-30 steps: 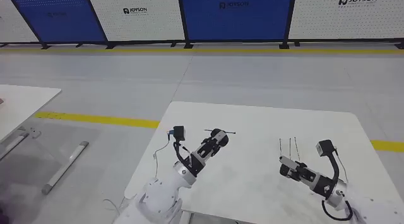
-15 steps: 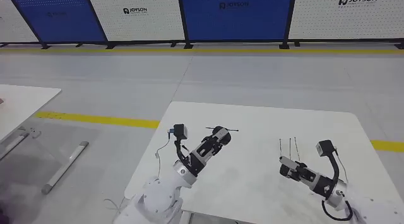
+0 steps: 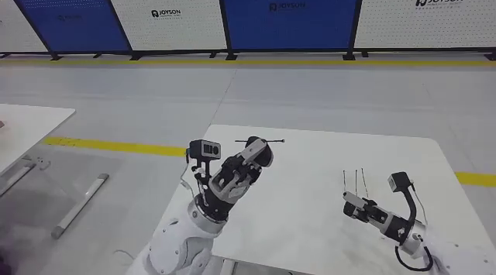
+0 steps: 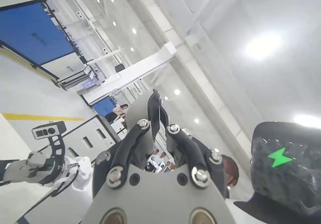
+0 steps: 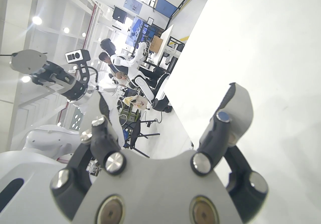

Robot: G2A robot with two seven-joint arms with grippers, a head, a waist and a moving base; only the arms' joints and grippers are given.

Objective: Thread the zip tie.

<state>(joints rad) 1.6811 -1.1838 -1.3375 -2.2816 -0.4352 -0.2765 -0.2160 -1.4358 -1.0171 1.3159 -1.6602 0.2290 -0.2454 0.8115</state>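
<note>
Zip tie (image 3: 273, 141) gripped crosswise in the shut left pincer (image 3: 258, 146), raised above the left side of the worktop (image 3: 325, 151), right pincer (image 5: 167, 94) spread wide and low at the right, three dark strips (image 3: 355, 178) lay just beyond it

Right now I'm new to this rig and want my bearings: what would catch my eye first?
The left gripper, raised over the table's left side, is shut on a zip tie held level. To the right, the right gripper sits low and open, just short of three more ties lying side by side on the table.
</note>
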